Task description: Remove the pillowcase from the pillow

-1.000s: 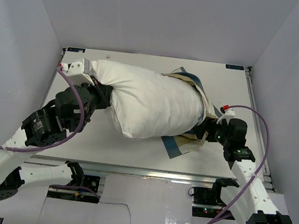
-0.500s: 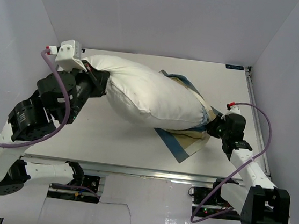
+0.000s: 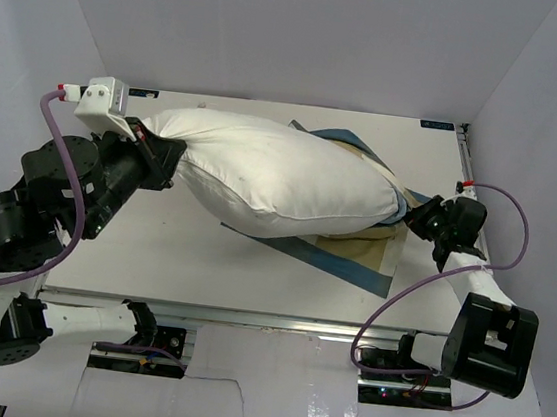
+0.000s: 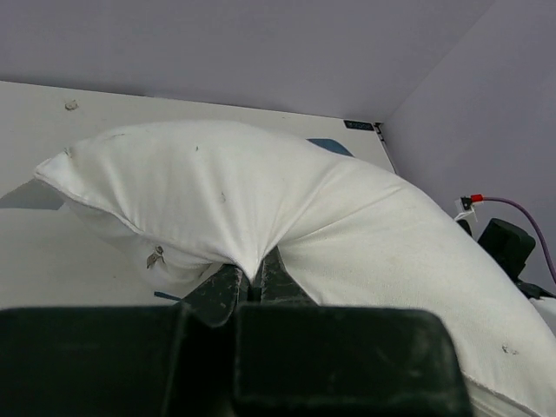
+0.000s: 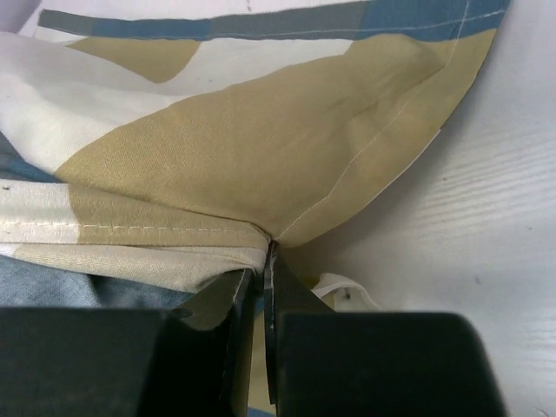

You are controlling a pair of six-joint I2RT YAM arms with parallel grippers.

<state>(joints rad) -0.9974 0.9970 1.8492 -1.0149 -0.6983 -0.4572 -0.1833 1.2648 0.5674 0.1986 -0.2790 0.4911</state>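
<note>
The plump, plain white stuffed pillow point(image 3: 282, 174) is held up by its left end over the middle of the white table point(image 3: 173, 247), mostly uncovered. The thin fabric pillowcase point(image 3: 353, 257), with blue, tan and cream blocks, lies under and around the pillow's right end and spreads flat toward the near edge. The left gripper point(image 4: 254, 280) is closed, pinching the pillow's left corner. The right gripper point(image 5: 259, 265) is closed on a seam fold of the pillowcase. The pillow's right end appears to sit inside the case, though the overhead view is unclear there.

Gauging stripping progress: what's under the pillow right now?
The pillowcase lies under the right part of the pillow, showing along its near edge and behind it. How far it runs beneath is hidden by the pillow itself.
</note>
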